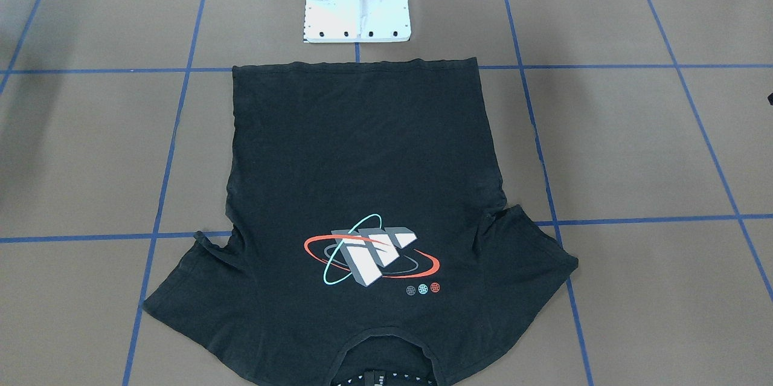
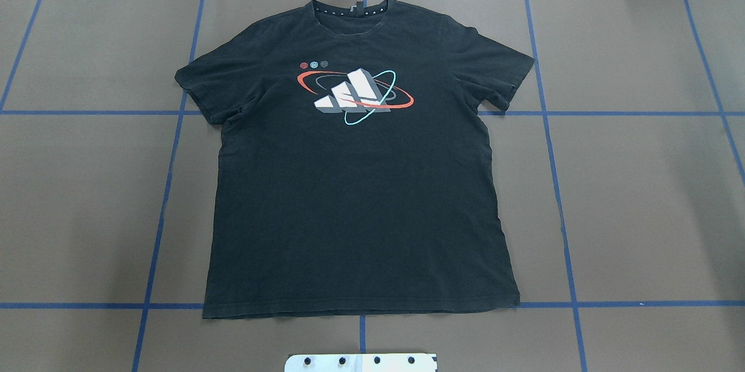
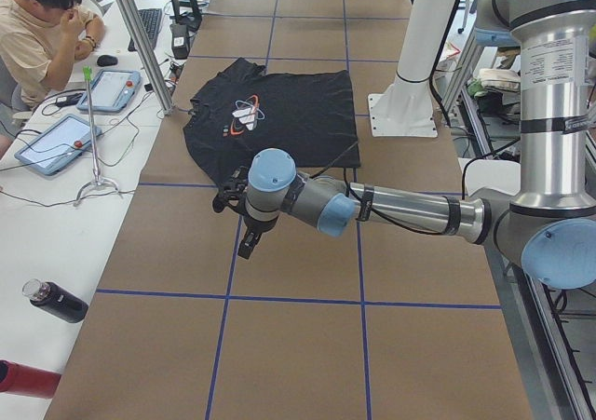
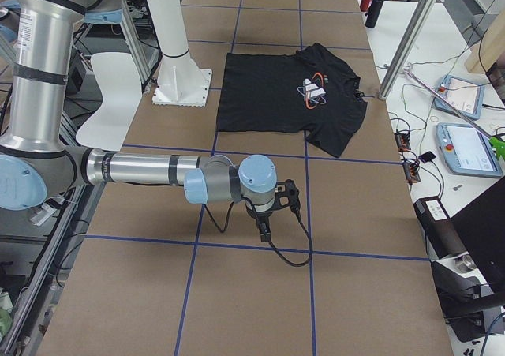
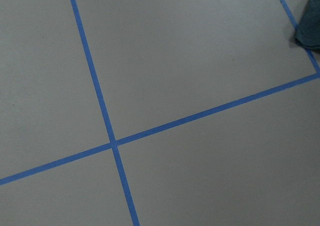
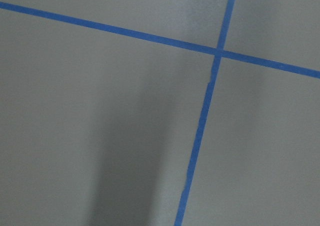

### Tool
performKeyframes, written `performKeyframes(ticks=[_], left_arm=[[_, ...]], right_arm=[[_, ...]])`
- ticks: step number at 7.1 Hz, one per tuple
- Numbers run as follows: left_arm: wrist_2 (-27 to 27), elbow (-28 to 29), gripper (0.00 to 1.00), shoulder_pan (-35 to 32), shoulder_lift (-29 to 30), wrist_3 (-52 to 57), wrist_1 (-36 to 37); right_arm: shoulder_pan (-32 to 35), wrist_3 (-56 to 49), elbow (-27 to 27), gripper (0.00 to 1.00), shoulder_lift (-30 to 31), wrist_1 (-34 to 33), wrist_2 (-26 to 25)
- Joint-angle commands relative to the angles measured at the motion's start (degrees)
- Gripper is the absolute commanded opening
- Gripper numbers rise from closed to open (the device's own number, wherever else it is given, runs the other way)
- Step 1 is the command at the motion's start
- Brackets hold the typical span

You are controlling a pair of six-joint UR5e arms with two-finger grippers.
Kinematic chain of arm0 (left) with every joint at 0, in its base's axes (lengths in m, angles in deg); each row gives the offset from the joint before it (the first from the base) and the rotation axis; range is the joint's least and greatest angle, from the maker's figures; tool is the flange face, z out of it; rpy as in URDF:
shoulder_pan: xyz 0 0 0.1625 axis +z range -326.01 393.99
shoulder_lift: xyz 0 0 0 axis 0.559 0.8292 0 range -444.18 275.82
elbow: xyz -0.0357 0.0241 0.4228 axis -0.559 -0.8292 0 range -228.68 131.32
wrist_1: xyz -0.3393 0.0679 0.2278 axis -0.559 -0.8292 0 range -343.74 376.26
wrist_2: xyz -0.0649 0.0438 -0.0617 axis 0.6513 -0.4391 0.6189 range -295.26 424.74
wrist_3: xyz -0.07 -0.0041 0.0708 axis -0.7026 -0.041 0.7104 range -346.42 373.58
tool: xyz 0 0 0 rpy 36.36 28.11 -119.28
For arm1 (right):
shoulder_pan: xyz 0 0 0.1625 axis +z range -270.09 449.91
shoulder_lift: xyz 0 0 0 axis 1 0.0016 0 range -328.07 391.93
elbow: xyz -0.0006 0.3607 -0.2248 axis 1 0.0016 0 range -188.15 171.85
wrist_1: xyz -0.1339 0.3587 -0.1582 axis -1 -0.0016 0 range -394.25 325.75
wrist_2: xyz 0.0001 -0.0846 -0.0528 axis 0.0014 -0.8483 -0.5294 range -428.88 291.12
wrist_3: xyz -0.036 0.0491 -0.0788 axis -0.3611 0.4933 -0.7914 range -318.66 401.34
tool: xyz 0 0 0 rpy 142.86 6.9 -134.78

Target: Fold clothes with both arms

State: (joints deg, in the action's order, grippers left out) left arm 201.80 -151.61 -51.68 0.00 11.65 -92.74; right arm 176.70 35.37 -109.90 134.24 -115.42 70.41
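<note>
From the overhead camera I see the black T-shirt [image 2: 361,197] lying flat and face up in the middle of the worktop [image 2: 640,203], chest graphic [image 2: 355,92] showing, collar [image 2: 349,10] on the far side and hem just short of the white base mount [image 2: 361,362]. Neither arm appears there, and only a sliver of one in the front-facing view, which adds bunched creases under both sleeves and cuts the collar off at its lower edge. Only the side cameras show the arms clearly. The left arm [image 3: 410,210] stretches high over bare worktop, well apart from the shirt, its left hand [image 3: 246,245] pointing down. The right arm [image 4: 142,169] mirrors it at the other end, with the right hand [image 4: 264,228] over a blue tape line [image 4: 237,246]. I cannot tell how far either hand is open; nothing hangs from them. The wrist cameras show crossed tape, and the left one catches a dark scrap [image 5: 309,20], probably a sleeve edge.
</note>
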Motion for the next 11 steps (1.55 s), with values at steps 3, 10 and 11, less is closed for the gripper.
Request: performKeyframes(ticks=[3, 10, 11], left_arm=[[0.5, 0.5, 1.0, 1.4, 0.4, -0.1, -3.3], [0.0, 2.5, 1.0, 2.5, 1.9, -0.3, -4.9], [0.2, 2.3, 1.0, 2.5, 2.0, -0.2, -4.9]], right_arm=[[-8.2, 17.7, 2.0, 1.0, -8.0, 1.9, 2.8], [-25.2, 69.7, 35.1, 0.92, -41.9, 28.8, -15.8], [-26.7, 70.9, 35.8, 0.92, -42.8, 29.0, -17.1]])
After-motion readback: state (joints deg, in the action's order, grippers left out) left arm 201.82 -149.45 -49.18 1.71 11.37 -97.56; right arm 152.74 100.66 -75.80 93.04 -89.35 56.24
